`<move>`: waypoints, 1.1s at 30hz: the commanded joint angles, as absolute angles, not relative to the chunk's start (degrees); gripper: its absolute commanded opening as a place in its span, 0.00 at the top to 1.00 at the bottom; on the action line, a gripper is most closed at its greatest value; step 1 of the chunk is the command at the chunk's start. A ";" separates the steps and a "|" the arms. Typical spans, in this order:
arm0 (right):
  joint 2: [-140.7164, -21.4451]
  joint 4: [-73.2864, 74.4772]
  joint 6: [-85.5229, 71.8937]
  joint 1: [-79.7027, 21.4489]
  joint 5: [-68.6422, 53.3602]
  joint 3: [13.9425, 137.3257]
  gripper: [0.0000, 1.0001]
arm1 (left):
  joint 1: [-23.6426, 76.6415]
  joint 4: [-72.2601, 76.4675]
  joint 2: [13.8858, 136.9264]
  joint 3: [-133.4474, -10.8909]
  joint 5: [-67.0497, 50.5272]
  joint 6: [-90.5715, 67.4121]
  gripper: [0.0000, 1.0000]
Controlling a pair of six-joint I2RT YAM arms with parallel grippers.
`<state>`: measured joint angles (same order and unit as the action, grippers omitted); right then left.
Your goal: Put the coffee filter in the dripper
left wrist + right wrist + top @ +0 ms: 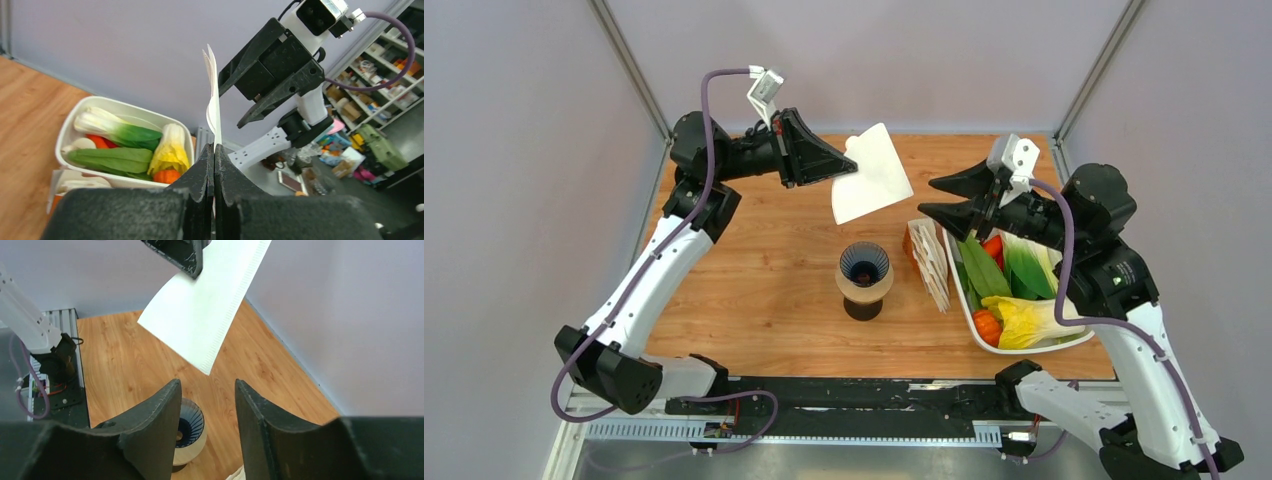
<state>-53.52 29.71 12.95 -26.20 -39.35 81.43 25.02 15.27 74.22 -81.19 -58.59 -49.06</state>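
Observation:
The coffee filter (874, 175), a flat white paper fan, hangs in the air above the back of the table with my left gripper (839, 165) shut on its left edge. In the left wrist view the filter (214, 100) stands edge-on out of the closed left gripper (214, 147). The navy ribbed dripper (864, 266) sits mouth-up on a tan ring at mid-table, below and in front of the filter. My right gripper (931, 197) is open and empty, pointing left, just right of the filter. From the right wrist, the filter (210, 305) hangs ahead of the right gripper (207, 385), with the dripper (192, 422) below.
An upright stack of white filters (929, 262) stands right of the dripper. A white tub (964, 300) holding toy vegetables sits beneath the right arm. Grey walls enclose the table at the back and sides.

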 commanded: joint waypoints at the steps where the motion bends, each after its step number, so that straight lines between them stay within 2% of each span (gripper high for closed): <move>1: -53.59 22.09 4.60 -26.44 -37.43 80.43 0.55 | 24.83 19.68 73.98 -85.00 -60.98 -61.19 1.00; 7: -52.15 20.01 2.50 -26.41 -40.92 77.91 0.72 | 24.87 22.12 74.44 -85.31 -63.27 -63.48 1.00; 12: -52.22 19.86 2.21 -26.46 -43.17 78.69 0.68 | 24.85 21.78 74.27 -84.79 -63.74 -62.83 1.00; 24: -56.79 14.83 -5.63 -26.46 -50.21 81.67 0.67 | 29.19 16.66 74.71 -84.66 -62.39 -56.75 1.00; 27: -57.48 12.98 -7.90 -26.80 -52.20 81.94 0.64 | 29.77 15.37 75.27 -84.72 -62.09 -55.94 1.00; 31: -57.63 15.89 -8.45 -26.29 -49.50 83.39 0.49 | 30.09 16.20 76.14 -84.69 -64.13 -54.93 1.00; 33: -57.68 20.67 -7.32 -23.62 -49.37 85.34 0.45 | 29.36 15.44 76.43 -84.87 -66.35 -53.36 1.00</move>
